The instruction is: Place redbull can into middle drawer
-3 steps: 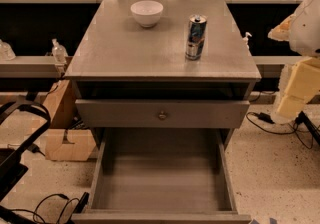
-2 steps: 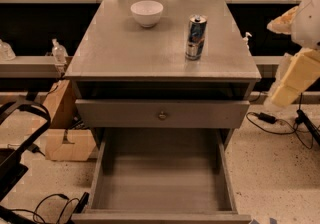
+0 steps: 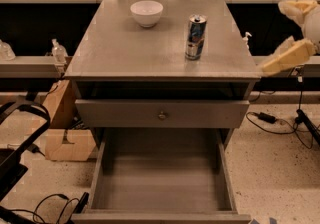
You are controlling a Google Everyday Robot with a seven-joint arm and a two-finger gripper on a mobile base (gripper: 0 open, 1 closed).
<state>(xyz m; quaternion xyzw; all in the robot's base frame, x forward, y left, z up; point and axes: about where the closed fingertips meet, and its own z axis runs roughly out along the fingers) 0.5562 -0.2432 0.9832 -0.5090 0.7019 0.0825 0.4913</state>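
The redbull can (image 3: pixel 195 37), blue and silver, stands upright on the right half of the grey cabinet top (image 3: pixel 125 53). The middle drawer (image 3: pixel 162 180) is pulled out wide open below, and its plank floor is bare. My gripper (image 3: pixel 287 57) shows as a pale cream piece of arm at the right edge of the view, beside the cabinet top's right edge. It is well right of the can, apart from it, and holds nothing I can see.
A white bowl (image 3: pixel 146 13) sits at the back of the top, left of the can. A shut drawer front with a brass knob (image 3: pixel 161 115) is above the open drawer. A cardboard box lies on the floor on the left, and cables (image 3: pixel 272 118) lie on both sides.
The pale arm piece at the right has moved farther back at about the same height. The can, bowl and drawers have not moved.
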